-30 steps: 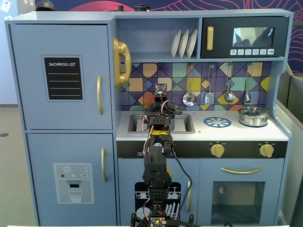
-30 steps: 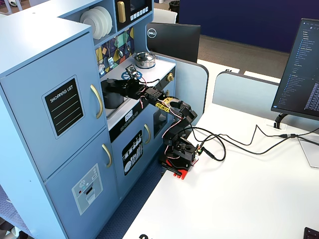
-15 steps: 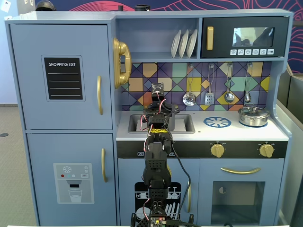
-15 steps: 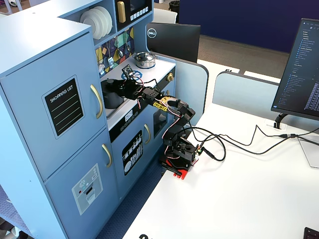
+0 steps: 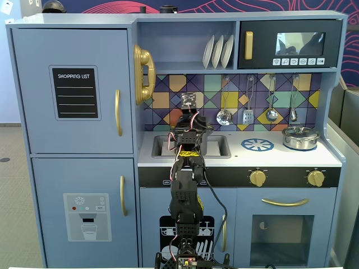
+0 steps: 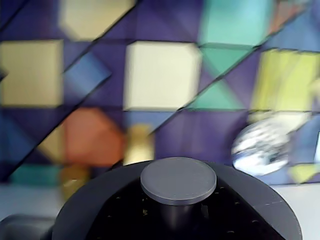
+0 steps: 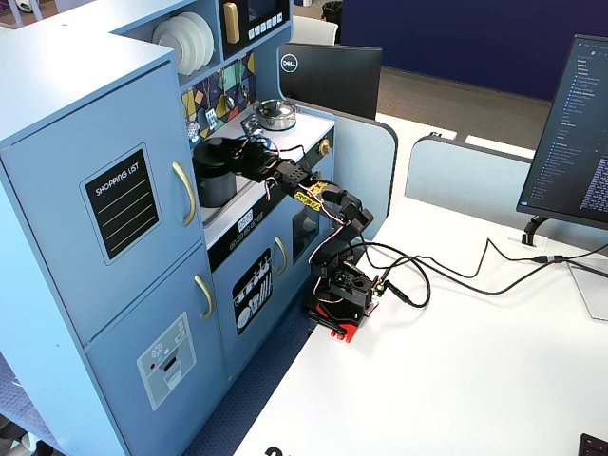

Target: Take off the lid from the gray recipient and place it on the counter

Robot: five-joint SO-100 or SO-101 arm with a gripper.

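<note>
The lid (image 6: 178,181), a dark gray disc with a flat knob, fills the bottom of the wrist view, very close and sharp against a blurred backsplash. In a fixed view the lid (image 7: 219,148) sits at the top of the gray recipient (image 7: 216,183), which stands at the sink end of the counter (image 7: 285,141). I cannot tell whether lid and pot touch. My gripper (image 7: 243,158) is at the lid's near rim and looks shut on it; its fingertips are out of the wrist view. In the front fixed view my gripper (image 5: 189,104) and arm hide the pot.
A shiny silver pot (image 5: 300,137) with its lid stands at the right of the counter, beside the printed blue burner (image 5: 257,145). The sink basin (image 5: 216,147) lies under my arm. Utensils (image 5: 247,115) hang on the backsplash. A shelf with plates (image 5: 217,51) is overhead.
</note>
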